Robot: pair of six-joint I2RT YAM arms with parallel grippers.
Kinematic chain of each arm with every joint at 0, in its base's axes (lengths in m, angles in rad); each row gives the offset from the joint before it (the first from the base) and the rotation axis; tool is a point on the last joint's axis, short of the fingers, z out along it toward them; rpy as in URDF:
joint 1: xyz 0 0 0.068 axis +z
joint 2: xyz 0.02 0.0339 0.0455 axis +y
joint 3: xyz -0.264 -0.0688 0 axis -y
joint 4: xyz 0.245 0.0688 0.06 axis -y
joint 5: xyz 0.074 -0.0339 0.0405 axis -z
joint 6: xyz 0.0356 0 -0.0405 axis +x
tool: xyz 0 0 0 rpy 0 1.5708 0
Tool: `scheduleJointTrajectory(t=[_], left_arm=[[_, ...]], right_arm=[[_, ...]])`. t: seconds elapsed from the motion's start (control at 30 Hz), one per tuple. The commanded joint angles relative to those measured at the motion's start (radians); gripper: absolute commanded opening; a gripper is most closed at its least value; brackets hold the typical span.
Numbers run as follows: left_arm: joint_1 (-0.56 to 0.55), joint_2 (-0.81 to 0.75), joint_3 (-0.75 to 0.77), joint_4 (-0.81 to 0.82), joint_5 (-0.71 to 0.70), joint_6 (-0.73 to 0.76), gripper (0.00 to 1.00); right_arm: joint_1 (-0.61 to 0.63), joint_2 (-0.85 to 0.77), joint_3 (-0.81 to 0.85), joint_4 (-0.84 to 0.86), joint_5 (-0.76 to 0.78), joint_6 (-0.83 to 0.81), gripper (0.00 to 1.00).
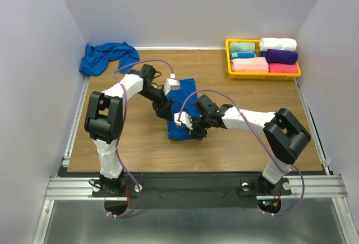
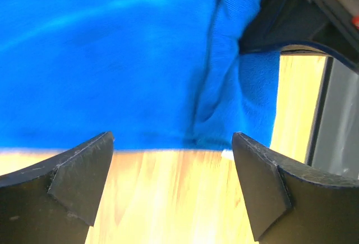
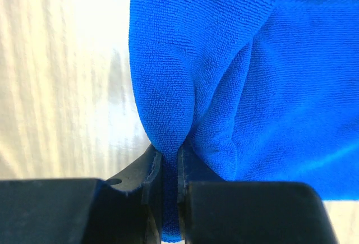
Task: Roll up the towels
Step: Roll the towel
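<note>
One royal-blue towel [image 1: 183,95] lies flat on the wooden table's middle, running from far to near. In the right wrist view my right gripper [image 3: 170,168] is shut on a pinched fold at the edge of this towel [image 3: 280,87]. From above, the right gripper [image 1: 190,128] sits at the towel's near end. My left gripper [image 2: 173,160] stands open over bare wood just short of the towel's edge [image 2: 112,59], nothing between its fingers. From above, the left gripper [image 1: 166,112] is at the towel's left side. A second blue towel [image 1: 106,56] lies crumpled at the back left corner.
A yellow tray [image 1: 263,76] at the back right holds rolled teal, white, purple and pink towels. Grey walls close in the table on three sides. The right arm's black wrist [image 2: 303,14] shows at the top right of the left wrist view.
</note>
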Motion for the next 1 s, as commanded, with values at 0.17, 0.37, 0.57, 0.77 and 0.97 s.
scheduleJointTrajectory(t=[0.17,0.37,0.57,0.77,0.97], left_arm=[[0.255,-0.241,-0.144,0.166,0.078,-0.124,0.99],[0.278,-0.584,-0.343,0.334,-0.060,-0.116,0.99],[-0.028,-0.985,-0.667,0.422,-0.358,0.045,0.99],[-0.432,-1.180,-0.925,0.581,-0.663,0.099,0.99],[-0.594,-1.079,-0.992,0.809,-0.768,0.186,0.99]], right_arm=[[-0.044,0.134,0.194,-0.287,-0.237,0.231,0.01],[-0.113,0.285,0.300,-0.407,-0.424,0.317,0.01],[-0.169,0.406,0.390,-0.475,-0.575,0.361,0.01],[-0.195,0.519,0.450,-0.565,-0.632,0.335,0.01],[-0.213,0.613,0.492,-0.640,-0.644,0.292,0.01]])
